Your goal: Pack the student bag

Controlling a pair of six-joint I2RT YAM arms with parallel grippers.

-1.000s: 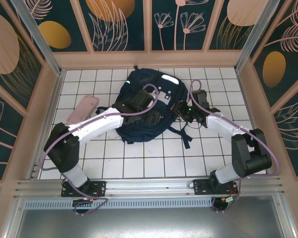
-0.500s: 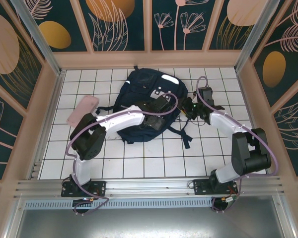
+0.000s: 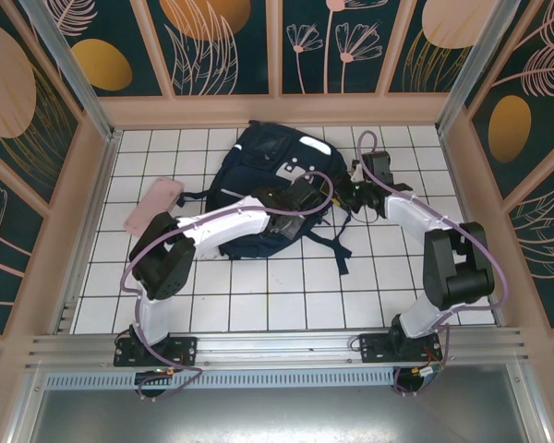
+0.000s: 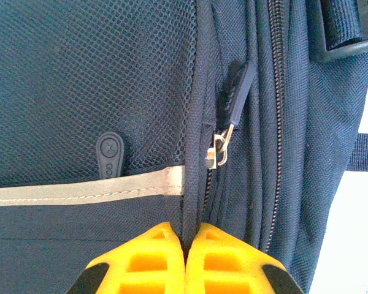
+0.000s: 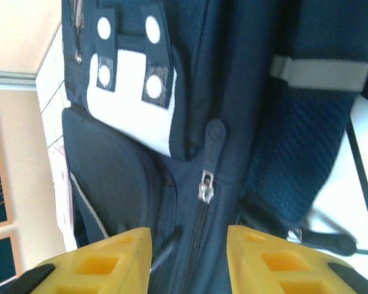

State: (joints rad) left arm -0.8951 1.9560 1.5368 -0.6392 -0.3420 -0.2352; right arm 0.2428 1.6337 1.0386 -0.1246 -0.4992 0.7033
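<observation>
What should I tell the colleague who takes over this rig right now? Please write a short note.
Left pincer: shut, pinching a fabric ridge of the student bag beside a zipper slider.
Right pincer: open, straddling a zipper that looks closed.
The bag lies flat on the tiled table; a pink case lies to its left, outside it.
Done: nothing visibly packed.
Left: open the bag, load it, close it.

White tiled table [image 3: 286, 295] — student bag [image 3: 258, 161] centre-back, pink pouch [image 3: 153, 205] left.
</observation>
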